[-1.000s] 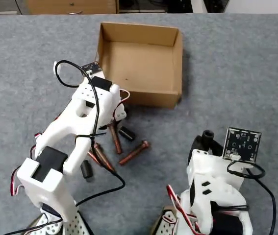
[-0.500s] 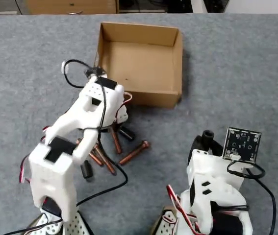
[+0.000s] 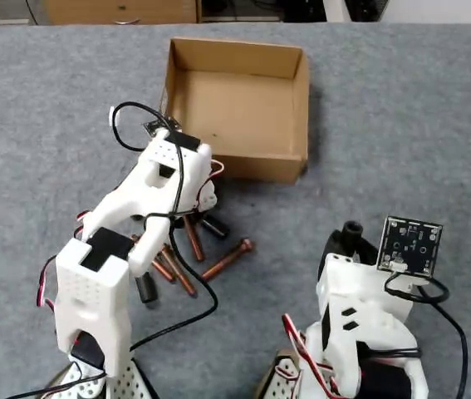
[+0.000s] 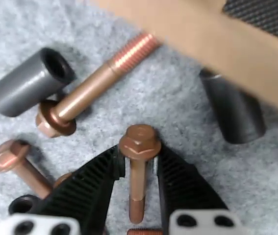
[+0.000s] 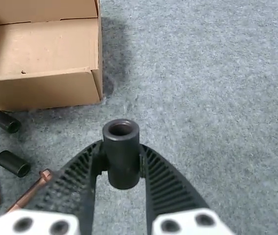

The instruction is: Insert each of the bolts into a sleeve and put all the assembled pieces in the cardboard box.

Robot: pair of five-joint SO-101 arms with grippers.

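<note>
Cardboard box (image 3: 256, 165) stood open-topped at the far middle of the grey desk (image 3: 409, 125), nothing inside it, with broad bare desk on both flanks and the widest stretch on my right. My left arm (image 3: 135, 208) reached out to just short of the near wall's left corner, its wrist above the pile of parts. My right arm (image 3: 360, 324) stayed folded close to the near edge, well apart from the box and the pile, with free desk ahead of it.

My right jaws were clamped on a dark sleeve (image 5: 121, 154), upright, its bore facing up and its top clear of the tips. My left jaws were parted only narrowly, straddling the shank of a copper bolt (image 4: 138, 166) whose hex head sat just past the tips; thin gaps showed on either side of the shank.

Loose sleeves lay round that spot: one (image 4: 232, 115) partly under the edge of the box wall, one (image 4: 28, 88) touching the head of a second bolt (image 4: 87, 93). A third sleeve (image 3: 146, 288) lay nearer my base. Another bolt (image 3: 227, 259) lay slanted at the pile's right edge, with open desk between it and my right arm.
</note>
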